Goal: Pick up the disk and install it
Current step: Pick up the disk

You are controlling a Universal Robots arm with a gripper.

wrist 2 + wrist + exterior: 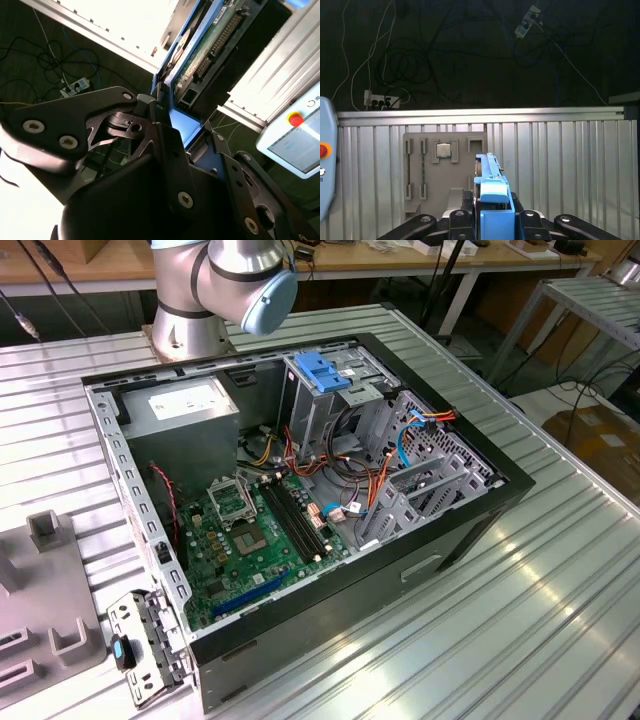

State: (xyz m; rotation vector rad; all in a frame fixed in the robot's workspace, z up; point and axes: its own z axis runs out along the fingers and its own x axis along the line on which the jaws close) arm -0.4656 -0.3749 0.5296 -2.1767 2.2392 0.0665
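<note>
My gripper [492,222] is shut on the disk [491,187], which stands edge-on between the black fingers with its blue carrier rail facing the camera. In the second wrist view the disk [207,42] shows its green circuit-board underside and a blue rail, clamped by the gripper [182,127]. The disk is held in the air above the ribbed metal table [560,165]. In the exterior view the open computer case [150,530] lies on the table, with a grey drive cage [310,415] carrying a blue-handled bracket [322,370].
A grey fixture plate [432,170] holding a processor chip [443,150] lies on the table below the gripper. The same plate [40,590] sits at the exterior view's left. A pendant with a red button [295,119] is nearby. Cables run inside the case beside the motherboard [250,530].
</note>
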